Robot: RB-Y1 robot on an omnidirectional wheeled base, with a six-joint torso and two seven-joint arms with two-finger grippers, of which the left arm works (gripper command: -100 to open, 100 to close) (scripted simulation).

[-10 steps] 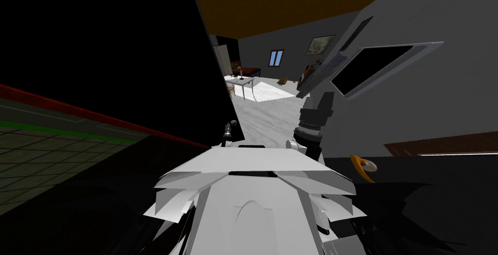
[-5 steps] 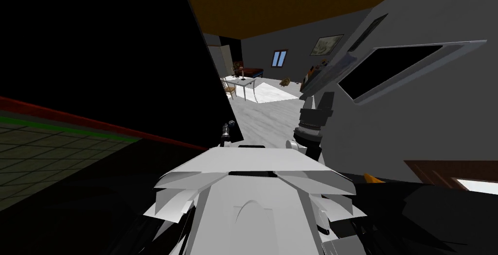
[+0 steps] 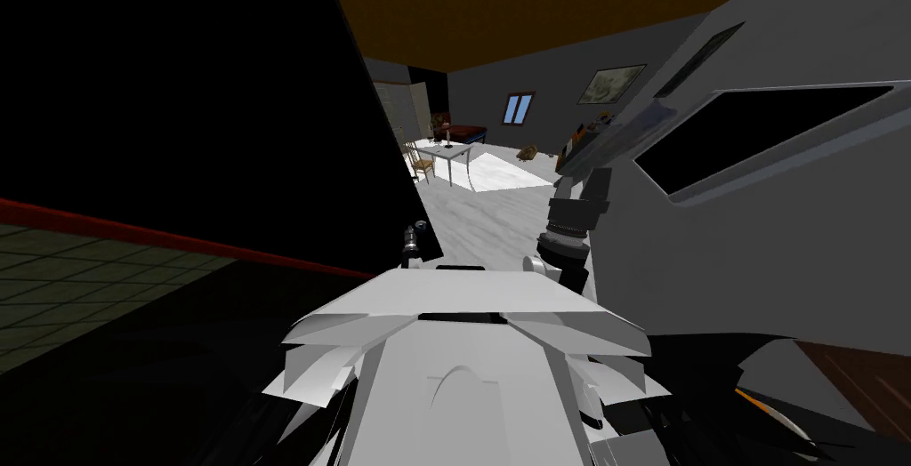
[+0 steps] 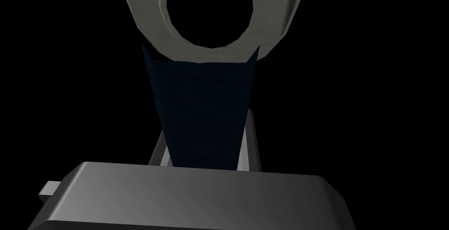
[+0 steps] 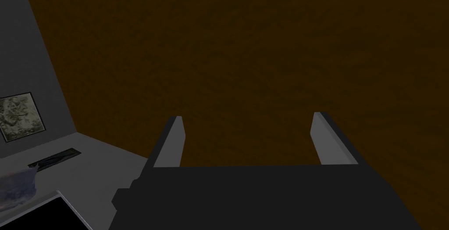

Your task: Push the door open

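The door (image 3: 222, 105) is a black slab on my left, its free edge slanting down past my left gripper just above my chest. In the left wrist view my left gripper (image 4: 204, 141) is shut on the dark blue grip of a loose object, one finger (image 4: 253, 131) pressing each side; the grip runs up to an open grey ring. My right arm (image 3: 574, 220) is raised beside the grey wall. The right gripper (image 5: 247, 139) stands open with nothing between its fingers.
Past the door's edge a pale floor (image 3: 498, 220) leads into a room with a white table (image 3: 449, 151), a chair (image 3: 418, 160) and a light rug (image 3: 503, 172). A grey wall (image 3: 756, 247) with a black framed opening (image 3: 756, 132) stands close on my right.
The whole head view has shifted: the door's edge has swung further left, more of the room shows, and the right wall's opening has slid right. Both arms look unmoved.
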